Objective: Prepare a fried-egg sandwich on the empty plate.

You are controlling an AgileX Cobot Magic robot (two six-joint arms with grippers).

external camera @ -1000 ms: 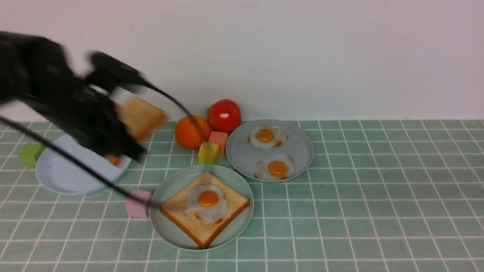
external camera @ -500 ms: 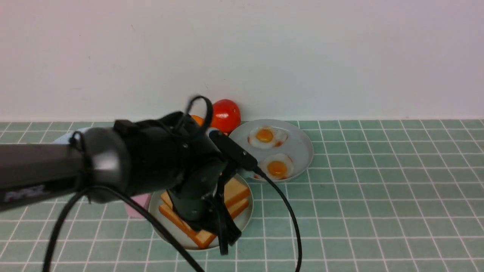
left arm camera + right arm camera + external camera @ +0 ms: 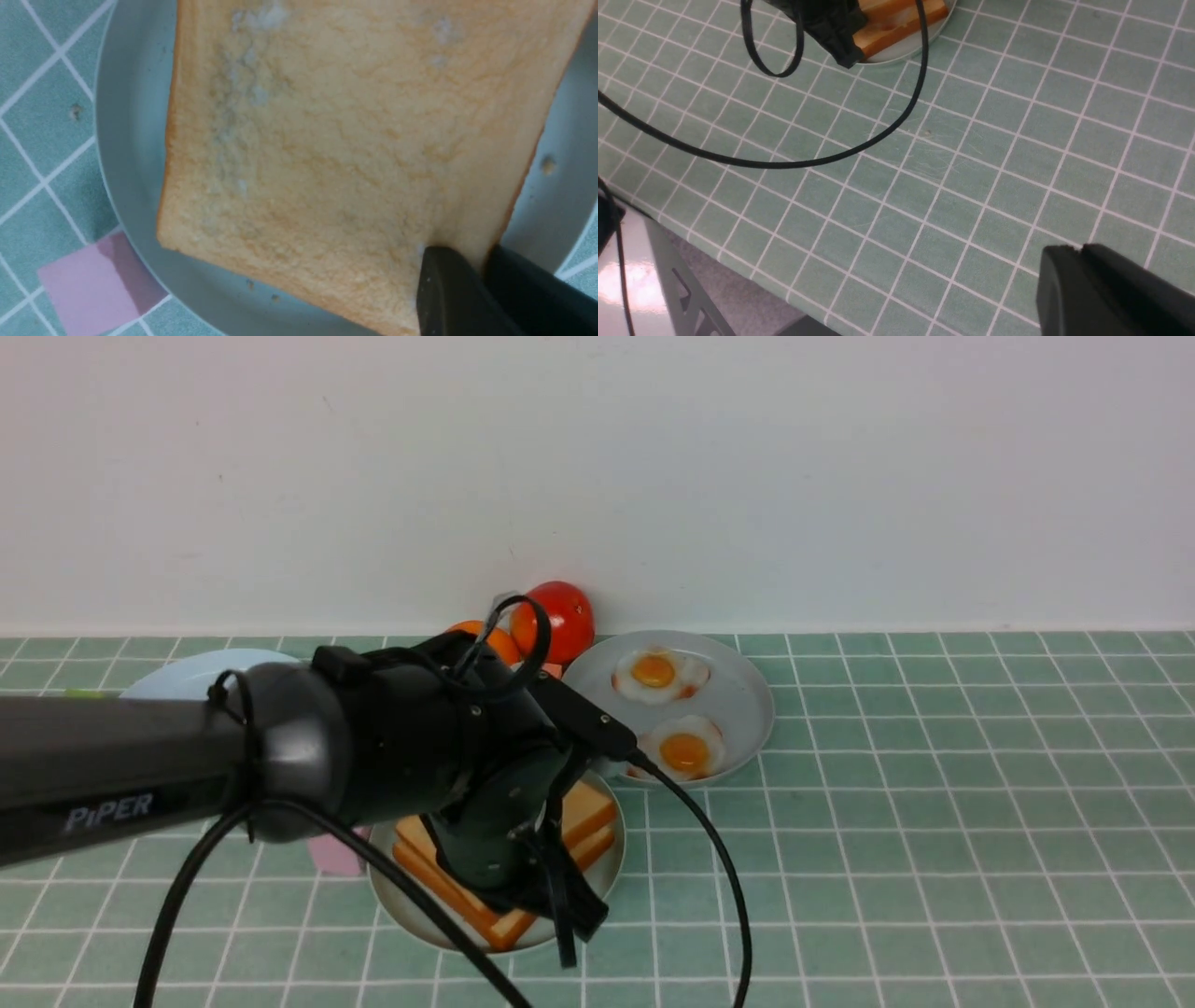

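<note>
The toast slice [image 3: 327, 140] is golden-brown with a darker orange crust. Its plate [image 3: 131, 116] is pale mint-green, the block [image 3: 88, 284] pink, and the tabletop [image 3: 971, 163] green with white gridlines.

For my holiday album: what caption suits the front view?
Robot's left pincer grips the top toast, stacked on the bottom toast on the mint plate.

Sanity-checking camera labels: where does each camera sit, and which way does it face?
Front view: between the arms, facing forward across the tiled table to the wall; the left arm reaches over the mint-green plate.
Left wrist view: on the left wrist, looking down close at the top toast slice; the left gripper pinches its edge.
Right wrist view: on the right wrist, looking down at bare tiles near the table's edge; the right gripper shows.
Shared: all three show that plate and toast.
</note>
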